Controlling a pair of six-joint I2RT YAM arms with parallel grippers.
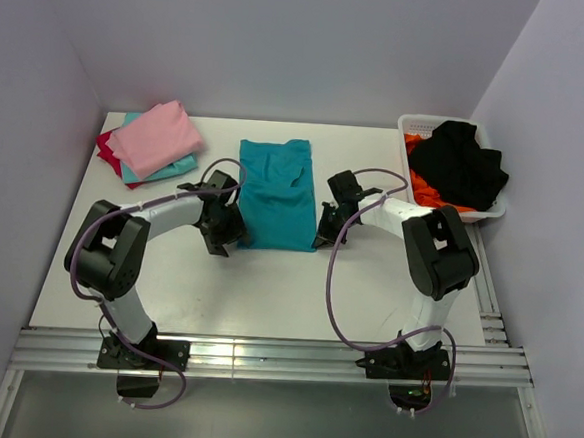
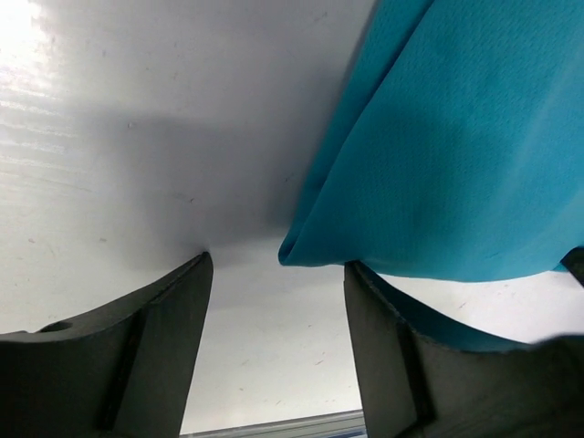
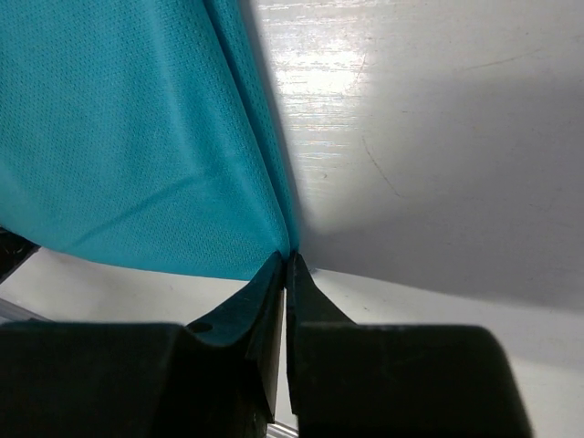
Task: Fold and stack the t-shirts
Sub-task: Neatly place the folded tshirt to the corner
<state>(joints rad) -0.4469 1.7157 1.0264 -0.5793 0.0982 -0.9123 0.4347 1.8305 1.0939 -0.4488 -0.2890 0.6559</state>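
Teal t-shirt (image 1: 276, 193) lying mid white surface (image 1: 366, 304), pale walls (image 1: 285, 38) enclosing three sides; right pincer (image 3: 287, 269) pinching its near-right corner, left pincer (image 2: 278, 274) sitting open at near-left corner, gripping nothing

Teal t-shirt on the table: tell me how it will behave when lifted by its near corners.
Probably floppy: the teal t-shirt lies creased, and its corner folds limply where the right gripper pinches it. Likely light, being thin knit cloth. Lifted by that corner alone it would likely sag and drag on the table, since the left gripper stands open.
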